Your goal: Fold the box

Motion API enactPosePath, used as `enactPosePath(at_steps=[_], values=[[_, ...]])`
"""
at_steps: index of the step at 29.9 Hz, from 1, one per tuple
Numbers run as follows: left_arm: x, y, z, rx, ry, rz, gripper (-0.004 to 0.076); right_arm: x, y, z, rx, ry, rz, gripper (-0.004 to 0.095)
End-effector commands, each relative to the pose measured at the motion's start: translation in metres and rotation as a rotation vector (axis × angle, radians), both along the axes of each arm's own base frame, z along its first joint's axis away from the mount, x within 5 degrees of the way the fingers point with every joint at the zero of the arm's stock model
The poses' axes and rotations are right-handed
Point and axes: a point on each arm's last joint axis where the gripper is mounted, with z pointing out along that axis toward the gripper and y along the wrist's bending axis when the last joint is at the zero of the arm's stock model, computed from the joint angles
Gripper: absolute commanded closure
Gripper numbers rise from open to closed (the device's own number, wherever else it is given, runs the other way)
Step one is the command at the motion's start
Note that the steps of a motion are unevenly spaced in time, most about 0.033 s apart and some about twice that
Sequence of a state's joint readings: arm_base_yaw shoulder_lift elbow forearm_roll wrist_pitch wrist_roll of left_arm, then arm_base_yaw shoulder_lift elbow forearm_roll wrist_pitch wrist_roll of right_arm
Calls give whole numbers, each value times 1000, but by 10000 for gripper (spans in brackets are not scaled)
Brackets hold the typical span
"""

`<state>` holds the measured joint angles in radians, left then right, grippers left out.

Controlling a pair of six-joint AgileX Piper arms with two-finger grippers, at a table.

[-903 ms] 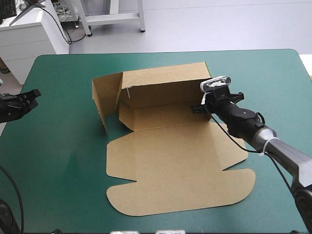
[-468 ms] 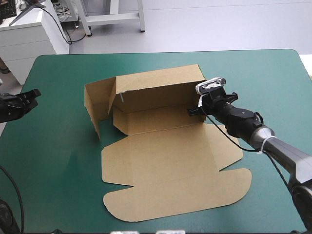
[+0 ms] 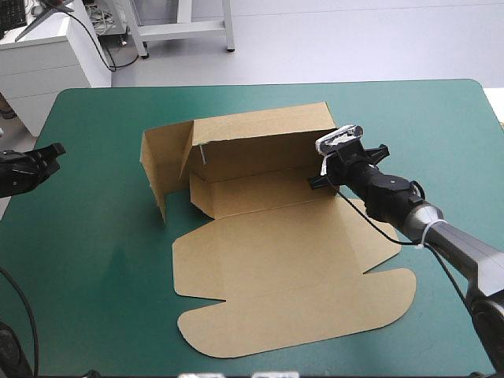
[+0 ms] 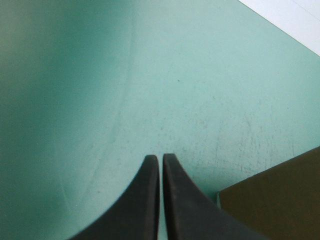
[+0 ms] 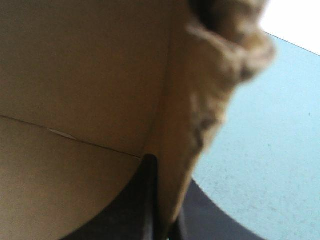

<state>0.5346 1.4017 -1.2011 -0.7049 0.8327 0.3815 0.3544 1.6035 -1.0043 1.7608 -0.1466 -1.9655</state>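
My right claw (image 5: 159,162) pinches the upright flap at the right end of the box (image 3: 276,260). My left claw (image 4: 160,158), pressed together, hovers well apart from the box's left wall.

matt brown board box (image 3: 283,268)

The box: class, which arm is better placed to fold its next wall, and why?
Right, probably. The right pincer is shut on board at the right end of the box, beside its raised wall. The left pincer is shut on nothing, at the left edge of the table, apart from the box.
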Motion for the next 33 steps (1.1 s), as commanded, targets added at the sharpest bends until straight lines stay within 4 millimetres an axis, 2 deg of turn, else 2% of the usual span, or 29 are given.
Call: enactPosePath(at_steps=[1,8,12,15,20,27,30,33], values=[[-2,-3,22,-1,-111,21,717,0,-4,21,29,-47,-32,922],[-2,-3,22,-5,-115,21,717,-1,3,22,230,-15,-69,922],[-2,-3,22,-4,-116,22,717,-3,12,24,322,-1,-2,922],[-2,-3,23,-8,-120,24,717,-4,15,24,236,-26,86,921],[-2,-3,23,-12,-122,25,717,-3,13,24,215,-31,74,922],[-1,-4,24,-21,-132,22,717,-8,21,21,55,-40,276,922],[-1,-5,24,-21,-142,6,717,-8,18,10,1,27,320,922],[0,-6,26,-37,-158,-3,717,-6,6,1,61,138,247,922]])
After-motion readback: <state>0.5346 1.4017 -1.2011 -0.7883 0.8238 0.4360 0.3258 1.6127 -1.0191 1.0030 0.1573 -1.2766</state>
